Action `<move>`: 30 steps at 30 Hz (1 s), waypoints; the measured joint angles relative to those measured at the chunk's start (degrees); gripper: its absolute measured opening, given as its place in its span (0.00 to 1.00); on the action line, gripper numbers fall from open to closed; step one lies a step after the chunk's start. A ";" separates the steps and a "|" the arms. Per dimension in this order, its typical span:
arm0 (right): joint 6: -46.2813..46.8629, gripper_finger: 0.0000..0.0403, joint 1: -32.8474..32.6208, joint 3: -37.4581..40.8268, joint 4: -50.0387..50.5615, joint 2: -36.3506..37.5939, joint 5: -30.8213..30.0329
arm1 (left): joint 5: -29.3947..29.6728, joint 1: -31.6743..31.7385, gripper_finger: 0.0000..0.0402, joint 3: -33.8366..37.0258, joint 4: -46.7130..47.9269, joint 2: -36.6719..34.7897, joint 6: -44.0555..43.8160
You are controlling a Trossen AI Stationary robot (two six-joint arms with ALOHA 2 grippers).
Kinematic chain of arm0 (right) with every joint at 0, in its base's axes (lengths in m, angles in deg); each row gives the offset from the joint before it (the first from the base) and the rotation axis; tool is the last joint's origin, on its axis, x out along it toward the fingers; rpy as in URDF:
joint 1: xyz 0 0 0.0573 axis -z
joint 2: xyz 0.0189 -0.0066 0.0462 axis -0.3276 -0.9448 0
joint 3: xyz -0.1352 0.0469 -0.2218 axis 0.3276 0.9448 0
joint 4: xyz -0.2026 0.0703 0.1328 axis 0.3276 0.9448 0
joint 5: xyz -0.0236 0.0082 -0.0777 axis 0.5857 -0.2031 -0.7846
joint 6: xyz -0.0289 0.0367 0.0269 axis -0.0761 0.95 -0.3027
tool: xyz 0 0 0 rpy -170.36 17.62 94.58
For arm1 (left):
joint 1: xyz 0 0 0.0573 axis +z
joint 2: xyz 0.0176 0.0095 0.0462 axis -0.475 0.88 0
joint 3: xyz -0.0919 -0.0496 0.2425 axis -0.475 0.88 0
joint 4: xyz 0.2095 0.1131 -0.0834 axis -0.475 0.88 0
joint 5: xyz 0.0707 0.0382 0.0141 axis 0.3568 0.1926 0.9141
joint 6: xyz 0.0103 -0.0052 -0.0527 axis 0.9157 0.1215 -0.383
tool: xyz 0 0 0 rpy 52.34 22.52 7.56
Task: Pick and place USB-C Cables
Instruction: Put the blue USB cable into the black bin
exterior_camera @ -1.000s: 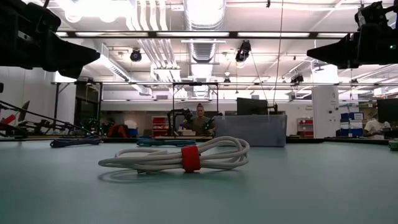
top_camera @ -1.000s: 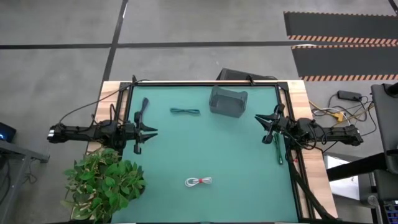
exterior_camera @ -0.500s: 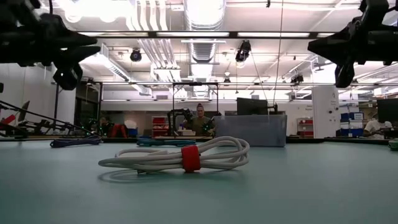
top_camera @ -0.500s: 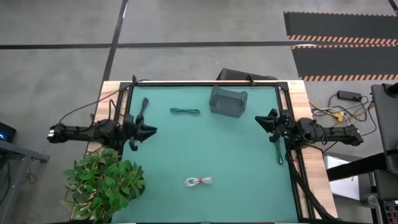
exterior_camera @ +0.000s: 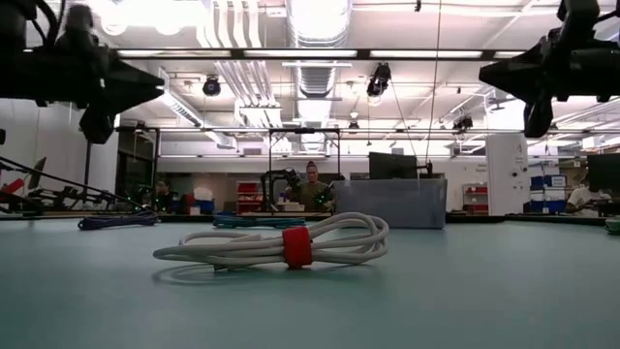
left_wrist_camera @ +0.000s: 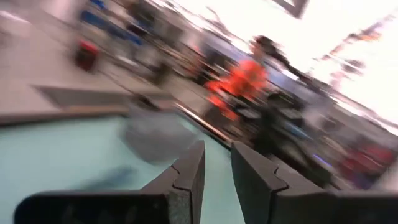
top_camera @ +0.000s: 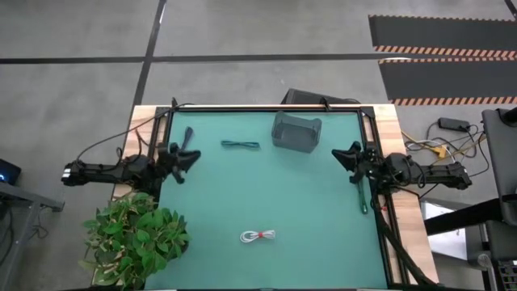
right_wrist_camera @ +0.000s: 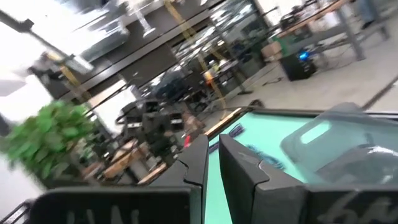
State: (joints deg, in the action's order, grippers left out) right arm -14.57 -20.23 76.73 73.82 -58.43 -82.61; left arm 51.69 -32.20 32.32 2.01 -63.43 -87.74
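Observation:
Four cable bundles lie flat on the green mat: a white one with a red band (top_camera: pixel 258 236) (exterior_camera: pixel 281 244) near the front, a teal-green one (top_camera: pixel 240 145) (exterior_camera: pixel 257 221) near the far edge, a dark blue one (top_camera: pixel 187 136) (exterior_camera: pixel 116 221) at the far left, and a green one along the right edge. My left gripper (top_camera: pixel 192 155) (left_wrist_camera: pixel 217 152) hovers at the mat's left edge, just near-side of the blue bundle, shut to a narrow slit with nothing in it. My right gripper (top_camera: pixel 339 154) (right_wrist_camera: pixel 213 143) hovers at the right edge, shut and empty.
A grey translucent bin (top_camera: pixel 296 131) (exterior_camera: pixel 392 204) stands at the far edge, right of the middle. A potted plant (top_camera: pixel 137 238) overhangs the mat's near left corner. A thin green cable bundle lies along the right edge. A person stands in the room beyond the table.
Both grippers have rolled about their own pointing line, so their fingers no longer spread flat in the high view. My left gripper has also swung a little toward the far edge, nearer the dark blue bundle. The cables have not moved.

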 joint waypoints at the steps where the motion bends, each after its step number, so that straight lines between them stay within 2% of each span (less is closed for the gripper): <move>1: 0.31 0.07 0.00 -0.01 -0.49 0.00 -0.69 | 3.41 0.00 0.16 0.00 -0.48 0.00 0.39; 3: 0.31 0.07 0.00 -0.01 -2.77 -0.04 -0.55 | 8.59 0.00 0.16 0.00 -1.50 -0.02 0.50; 7: -0.77 0.07 0.00 0.01 -6.69 -0.04 0.53 | 13.24 0.02 0.16 0.00 -5.31 -0.02 0.54; 12: -4.01 0.07 0.00 -0.01 -9.79 -1.06 2.23 | 10.62 0.02 0.16 0.00 -6.33 0.00 0.99; 17: -7.07 0.07 0.00 0.01 -13.35 -4.35 2.37 | 5.73 0.02 0.16 0.00 -9.88 0.10 6.32; 24: -12.00 0.07 0.00 -3.60 -16.22 -11.53 2.50 | 5.24 0.02 0.16 0.00 -19.39 0.09 19.45; 30: -14.31 0.07 -0.02 -8.35 -16.04 -20.50 7.01 | 5.06 0.00 0.16 0.06 -19.38 0.89 23.47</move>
State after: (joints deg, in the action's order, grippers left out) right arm -28.88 -20.25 68.37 57.77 -78.93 -75.60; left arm 56.75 -32.20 32.38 -17.36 -62.55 -64.27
